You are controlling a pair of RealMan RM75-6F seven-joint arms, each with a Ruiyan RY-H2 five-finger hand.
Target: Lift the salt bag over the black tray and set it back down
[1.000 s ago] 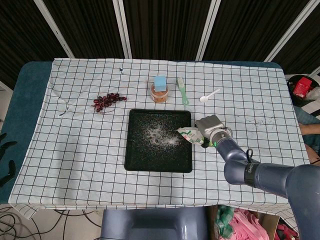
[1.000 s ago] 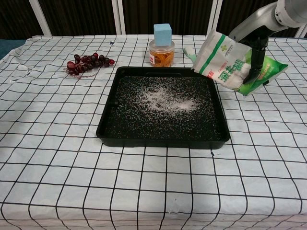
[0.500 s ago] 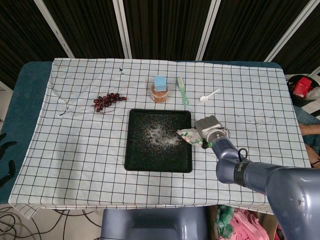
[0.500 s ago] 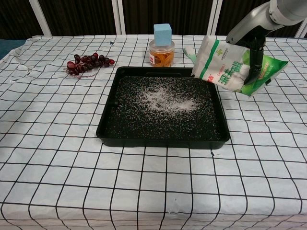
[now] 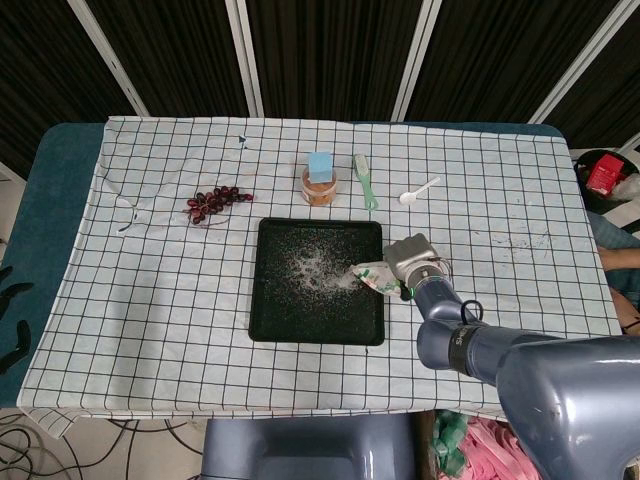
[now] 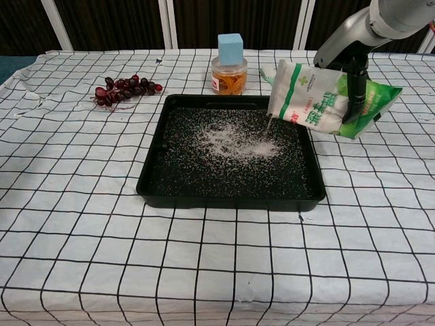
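The white and green salt bag (image 6: 309, 102) hangs tilted above the right edge of the black tray (image 6: 231, 201), its open corner pointing down at the left. A thin stream of salt falls from that corner onto the white salt pile (image 6: 238, 139) in the tray. My right hand (image 6: 355, 75) grips the bag at its green end. The head view shows the same bag (image 5: 372, 274) and right hand (image 5: 405, 262) at the right rim of the tray (image 5: 262, 290). Dark finger-like shapes (image 5: 8, 292) at the far left edge may be my left hand.
Dark red grapes (image 6: 122, 87) lie left of the tray's far corner. A jar topped by a blue cube (image 6: 230, 68) stands just behind the tray. A green brush (image 5: 365, 180) and a white spoon (image 5: 420, 191) lie further back on the checked cloth.
My right hand has kept the bag over the tray's right edge. The bag now tips further and salt trickles out.
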